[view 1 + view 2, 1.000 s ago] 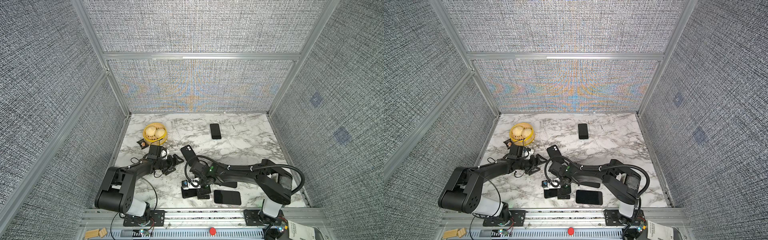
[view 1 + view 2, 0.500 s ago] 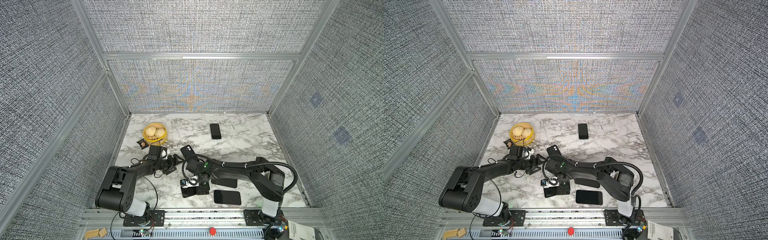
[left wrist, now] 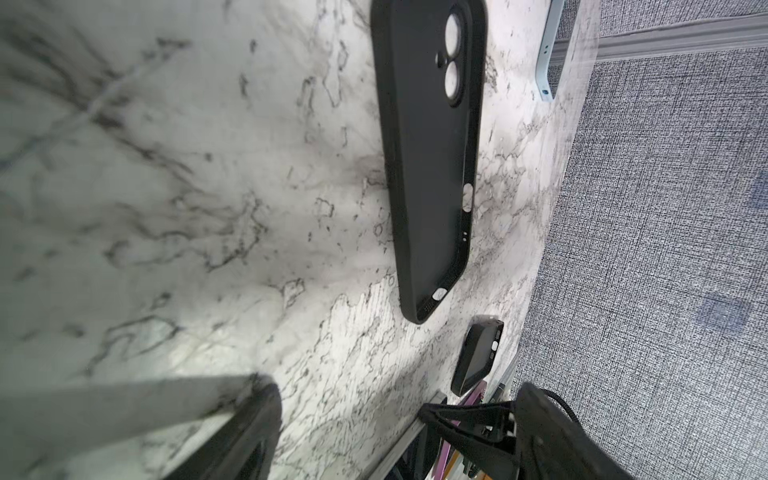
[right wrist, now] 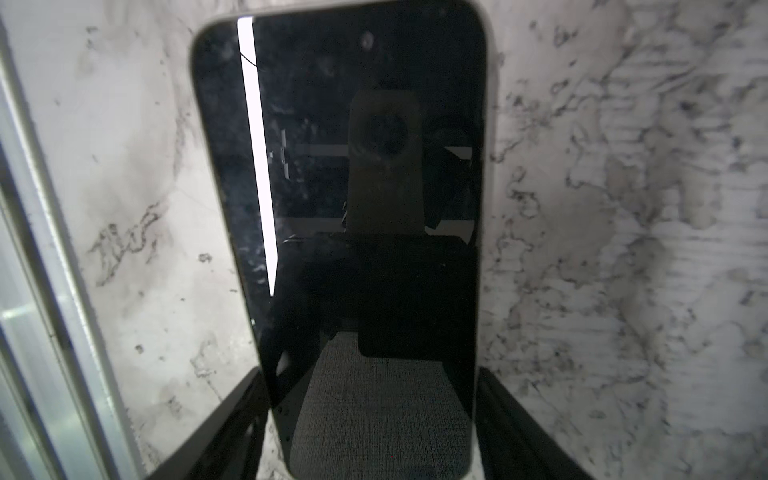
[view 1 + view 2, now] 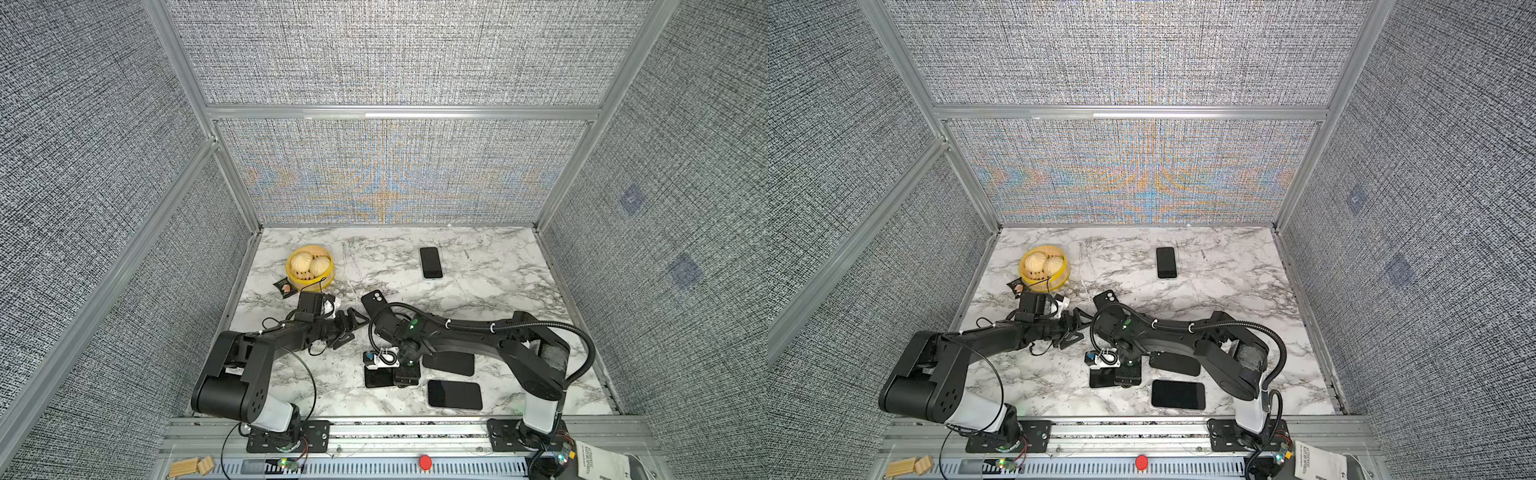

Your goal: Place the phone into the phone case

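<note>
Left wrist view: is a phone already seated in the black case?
No, the black case lies empty on the marble table, with bare marble showing through its camera cutouts.

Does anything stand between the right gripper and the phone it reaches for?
Nothing visible does. The phone lies flat on the table, between the fingers of the right gripper, with bare marble on both sides.

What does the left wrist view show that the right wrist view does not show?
Only the left wrist view: the empty black phone case, lying flat beyond the open left gripper. Only the right wrist view: the phone, screen up, between the fingers of the right gripper. Both: the marble table.
</note>
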Tool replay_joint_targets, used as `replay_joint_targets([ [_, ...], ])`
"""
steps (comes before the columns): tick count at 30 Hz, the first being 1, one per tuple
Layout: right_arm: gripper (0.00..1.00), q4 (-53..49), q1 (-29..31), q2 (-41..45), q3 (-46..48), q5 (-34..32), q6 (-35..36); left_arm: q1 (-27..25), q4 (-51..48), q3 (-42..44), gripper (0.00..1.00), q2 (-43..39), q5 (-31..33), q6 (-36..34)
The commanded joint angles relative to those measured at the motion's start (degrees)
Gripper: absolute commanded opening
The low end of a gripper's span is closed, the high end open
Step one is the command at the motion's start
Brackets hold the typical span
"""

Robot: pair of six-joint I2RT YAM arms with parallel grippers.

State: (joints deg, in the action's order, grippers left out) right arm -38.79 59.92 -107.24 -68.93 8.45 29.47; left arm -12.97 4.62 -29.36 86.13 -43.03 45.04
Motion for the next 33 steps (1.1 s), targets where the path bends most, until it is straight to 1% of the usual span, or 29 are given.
replay_joint_targets([
  [1,0.68,2.96,-0.84,0.66,2.03,1.95,-2.65,0.07,-10.41,0.89,0.89,0.30,6.84,-0.65],
  [4,0.67,5.68,-1.86,1.63,3.67,2.42,-3.82,0.14,-9.67,1.39,0.89,0.61,4.10,-0.86],
  [9,0.66,10.30,-3.48,2.00,5.44,2.54,-5.32,0.07,-5.39,3.92,0.84,1.41,-1.39,0.83],
  [12,0.66,12.03,-4.20,1.38,5.98,2.37,-5.89,-0.18,-3.46,5.55,0.83,1.59,-3.05,2.22],
  [15,0.65,12.75,-4.46,0.83,6.08,2.06,-5.90,-0.12,-4.35,6.31,0.82,0.86,-3.29,2.59],
  [19,0.65,12.65,-4.66,1.34,6.15,1.07,-6.56,-0.19,-8.67,6.05,0.83,-2.68,-0.96,2.52],
  [24,0.65,9.33,-4.75,2.24,5.26,-1.29,-10.67,-0.15,-17.96,3.10,0.86,-8.17,6.35,0.93],
  [27,0.64,10.79,-4.56,3.66,7.16,-0.61,-12.48,-0.14,-19.88,2.13,0.86,-8.21,7.10,-0.38],
  [29,0.68,11.50,-4.31,4.35,7.87,-0.87,-13.12,-0.13,-19.53,2.41,0.86,-7.16,6.68,-0.65],
  [33,0.89,10.15,-2.78,4.11,6.22,-3.37,-13.75,-0.17,-16.61,3.94,0.86,-5.72,5.94,0.26],
])
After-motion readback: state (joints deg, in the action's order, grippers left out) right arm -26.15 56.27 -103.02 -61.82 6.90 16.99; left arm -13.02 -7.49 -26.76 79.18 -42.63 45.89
